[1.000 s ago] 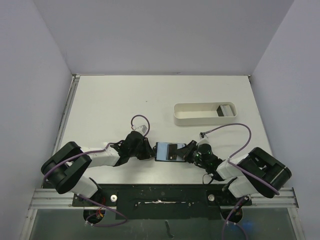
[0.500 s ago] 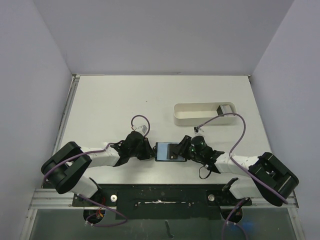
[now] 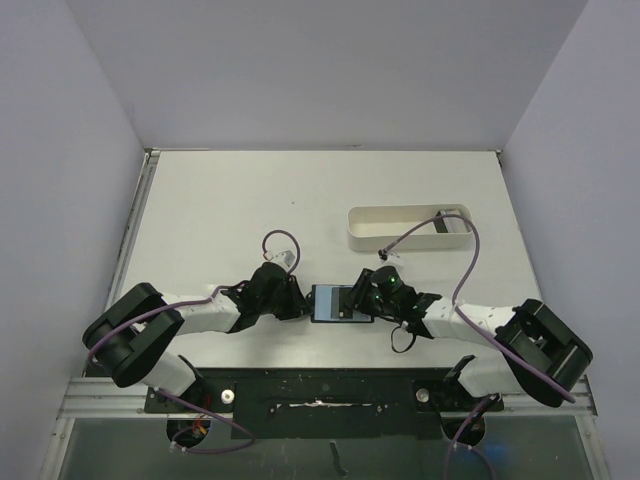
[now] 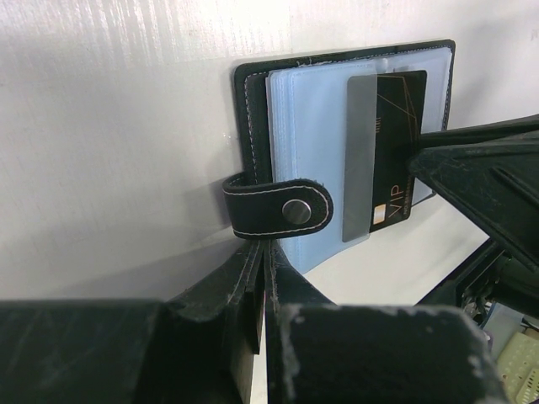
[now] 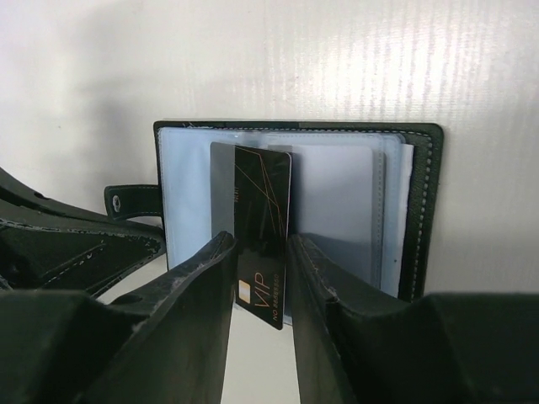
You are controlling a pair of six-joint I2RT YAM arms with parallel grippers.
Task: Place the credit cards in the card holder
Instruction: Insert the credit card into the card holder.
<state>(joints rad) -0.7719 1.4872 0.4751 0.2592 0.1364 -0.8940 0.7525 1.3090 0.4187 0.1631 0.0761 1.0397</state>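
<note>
The card holder lies open near the table's front edge, black with bluish pockets. My left gripper is shut on its left flap, just below the snap tab. A black "VIP" credit card with a grey stripe sits partly inside a pocket, and its near end sticks out. My right gripper is open, with one finger on each side of that end. I cannot tell whether the fingers touch the card. A second, grey credit card lies in the white tray.
The long white rectangular tray stands behind and to the right of the holder. The right arm's purple cable arches over the tray. Another cable loop rises behind the left wrist. Grey walls enclose the table.
My right gripper has gone from shut to open and pushed left toward the holder. Its wrist has turned and its cable has swung over the tray. The left arm and holder have not moved.
</note>
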